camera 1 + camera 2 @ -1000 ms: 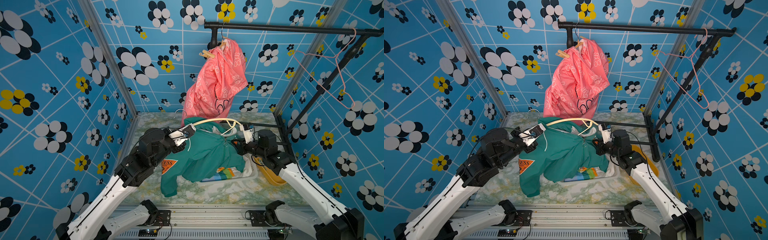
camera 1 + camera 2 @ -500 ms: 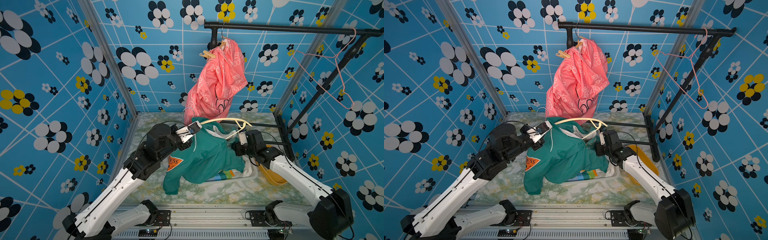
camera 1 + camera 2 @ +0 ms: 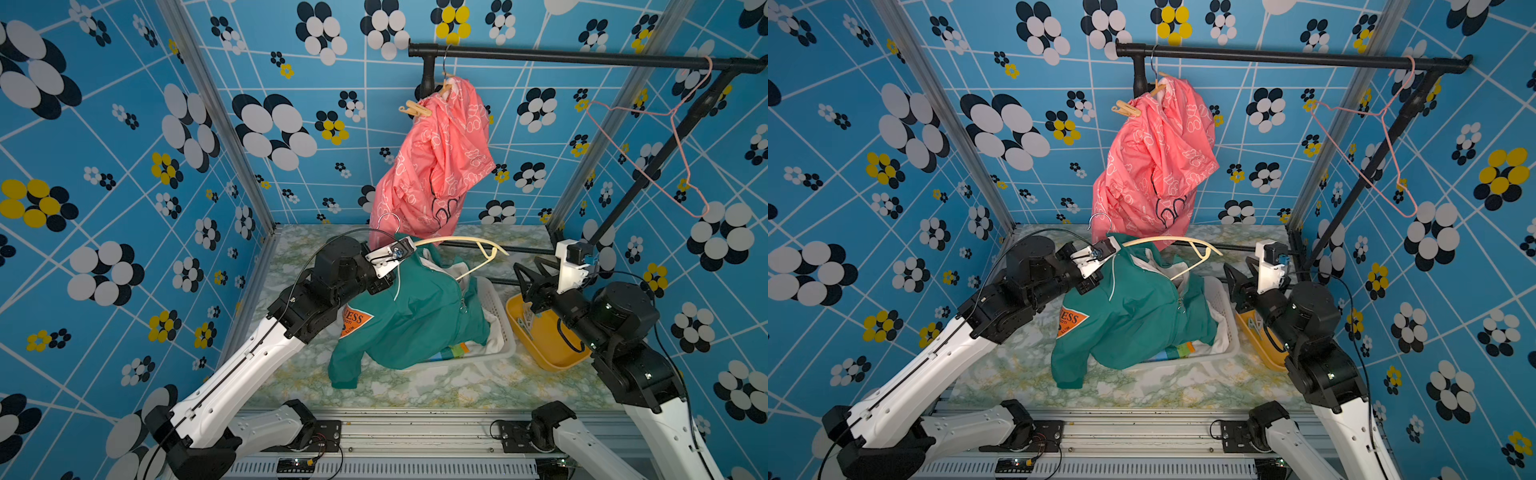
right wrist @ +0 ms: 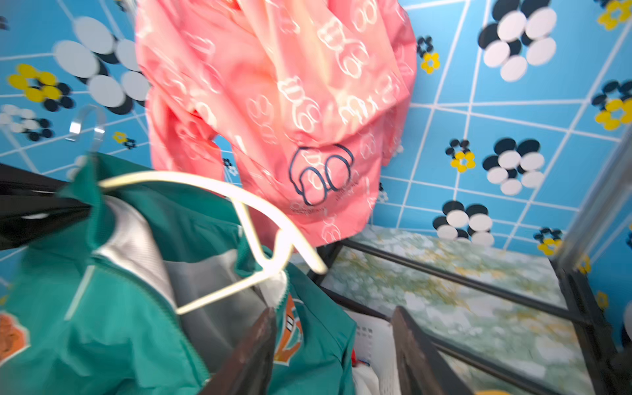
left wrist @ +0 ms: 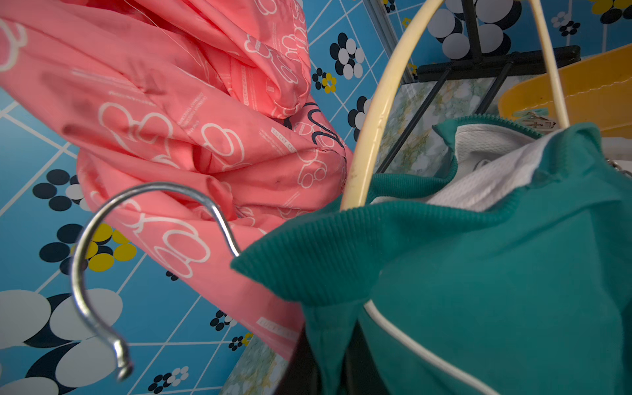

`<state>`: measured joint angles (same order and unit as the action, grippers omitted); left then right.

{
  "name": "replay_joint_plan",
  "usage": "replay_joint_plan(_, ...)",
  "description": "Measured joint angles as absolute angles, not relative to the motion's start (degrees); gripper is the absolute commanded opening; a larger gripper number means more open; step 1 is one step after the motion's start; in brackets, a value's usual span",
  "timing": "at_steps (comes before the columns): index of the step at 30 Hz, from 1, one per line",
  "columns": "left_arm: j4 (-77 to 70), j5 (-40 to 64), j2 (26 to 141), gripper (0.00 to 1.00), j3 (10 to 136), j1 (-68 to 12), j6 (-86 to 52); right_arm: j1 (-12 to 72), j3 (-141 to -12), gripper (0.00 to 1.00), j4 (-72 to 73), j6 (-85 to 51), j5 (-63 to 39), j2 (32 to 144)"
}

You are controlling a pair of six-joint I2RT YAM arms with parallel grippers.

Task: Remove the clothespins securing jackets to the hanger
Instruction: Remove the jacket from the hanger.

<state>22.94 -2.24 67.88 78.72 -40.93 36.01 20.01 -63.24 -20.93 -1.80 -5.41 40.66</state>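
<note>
Blue flowery walls ring the tabletop [image 3: 415, 386]. Left end effector [image 3: 386, 286] pinches the collar of the green jacket [image 3: 415, 316] to hold it up. Right end effector [image 3: 528, 266] hangs spread apart and empty above the yellow tub [image 3: 552, 353]. Wooden clothespins [image 3: 415, 109] pin the pink jacket [image 3: 436, 166] up by the rail [image 3: 561, 56].

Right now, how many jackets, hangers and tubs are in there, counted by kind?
Jackets: 3 (pink jacket, teal jacket, white jacket, mostly buried)
Hangers: 3 (cream hanger, pink wire hanger, third hanger, only its hook showing)
Tubs: 2 (white basket, yellow bin)
Total: 8
</note>
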Motion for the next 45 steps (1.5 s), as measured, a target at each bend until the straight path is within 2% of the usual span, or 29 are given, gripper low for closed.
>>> replay_joint_plan(5, 27.2, -3.0, 72.6, 0.00, 83.9, -46.3, 38.7, 27.2, -66.5, 0.56, -21.5, 4.2, -8.4, 47.7)
replay_joint_plan(11, 33.7, -4.6, 77.5, 0.00, 88.9, -49.9, 41.7, 40.1, -68.3, 0.53, -22.3, 13.8, 1.5, 56.5)
replay_joint_plan(16, 35.3, -4.8, 78.6, 0.00, 89.6, -50.8, 42.3, 42.8, -69.4, 0.53, -23.1, 17.9, 7.1, 60.2)
replay_joint_plan(19, 35.7, -4.8, 78.6, 0.00, 90.0, -51.4, 42.8, 43.0, -69.5, 0.49, -23.7, 19.1, 9.3, 60.8)
replay_joint_plan(20, 35.8, -4.7, 78.6, 0.00, 90.0, -51.5, 43.0, 43.0, -69.5, 0.45, -23.8, 19.4, 10.2, 60.9)
replay_joint_plan(25, 37.2, -5.0, 78.5, 0.00, 90.1, -51.4, 49.1, 43.9, -69.6, 0.07, -28.2, 23.9, 9.3, 61.7)
replay_joint_plan(27, 38.4, -4.2, 78.0, 0.00, 90.1, -51.3, 55.7, 44.0, -69.6, 0.01, -31.1, 24.8, 5.5, 61.3)
replay_joint_plan(30, 39.1, -4.2, 77.3, 0.02, 90.1, -51.5, 57.5, 44.4, -69.5, 0.00, -31.6, 25.8, 5.0, 60.9)
replay_joint_plan(32, 38.7, -4.3, 77.3, 0.06, 89.9, -51.5, 57.1, 44.4, -69.5, 0.00, -31.1, 25.8, 5.5, 61.0)
replay_joint_plan(35, 37.8, -4.1, 77.3, 0.21, 89.0, -51.5, 56.6, 44.4, -69.0, 0.00, -31.0, 25.7, 6.1, 60.8)
replay_joint_plan(41, 34.9, -4.3, 77.2, 0.64, 86.9, -51.5, 51.9, 44.4, -67.2, 0.00, -29.1, 24.5, 10.1, 59.9)
replay_joint_plan(45, 33.1, -4.8, 76.6, 0.71, 86.1, -50.9, 49.6, 44.3, -67.1, 0.01, -27.8, 24.4, 12.3, 59.9)
